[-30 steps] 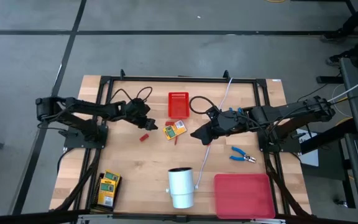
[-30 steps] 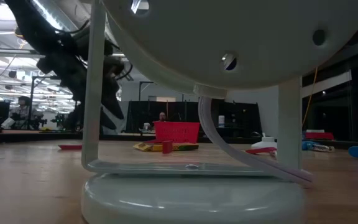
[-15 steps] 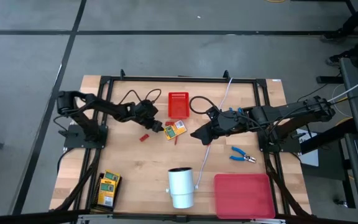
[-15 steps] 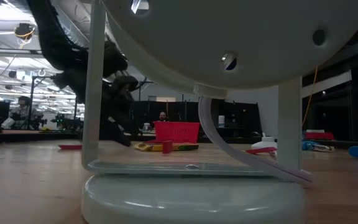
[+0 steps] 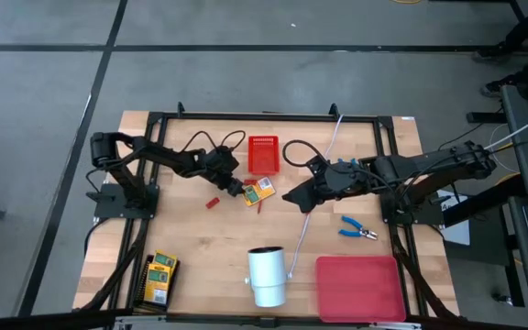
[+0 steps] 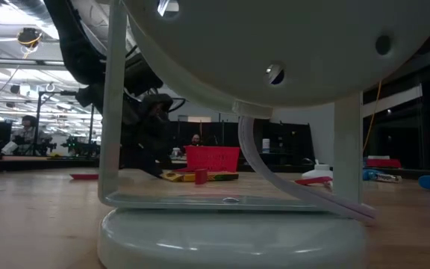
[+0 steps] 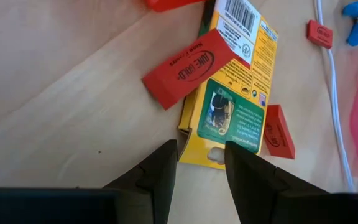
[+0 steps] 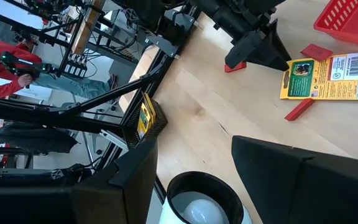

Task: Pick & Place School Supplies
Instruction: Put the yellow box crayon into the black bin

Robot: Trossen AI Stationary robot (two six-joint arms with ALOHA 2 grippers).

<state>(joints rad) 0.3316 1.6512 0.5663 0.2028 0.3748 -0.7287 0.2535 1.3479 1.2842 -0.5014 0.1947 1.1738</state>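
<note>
A flat yellow-and-green box (image 5: 258, 191) lies on the table in front of the red basket (image 5: 263, 154). One red block (image 7: 191, 65) rests partly on the box, and another (image 7: 278, 130) lies beside it. My left gripper (image 7: 201, 163) is open and low at the box's near-left end (image 7: 205, 155), pointing down at a slant. One finger stands by the box's corner and the other over its end edge. My right gripper (image 5: 291, 197) hangs open above the table, right of the box. Blue-handled pliers (image 5: 357, 229) lie further right. My left gripper's fingers (image 7: 166, 168) stand at the end of the yellow box (image 7: 205, 155), coming from the table's left and slanting down. I cannot tell whether they touch the box, which lies flat on the table.
A lone red block (image 5: 213, 203) lies left of the box. A white cylinder (image 5: 266, 275) stands near the front edge, with a white cord (image 5: 299, 234) running past it. A red tray (image 5: 360, 287) sits front right, and a black holder with yellow-green boxes (image 5: 160, 275) front left.
My left gripper has moved toward the table's right edge and down, rolling a little. It has come from beside the lone red block to the left end of the yellow box, with its finger gap unchanged. The box and blocks have stayed put.
</note>
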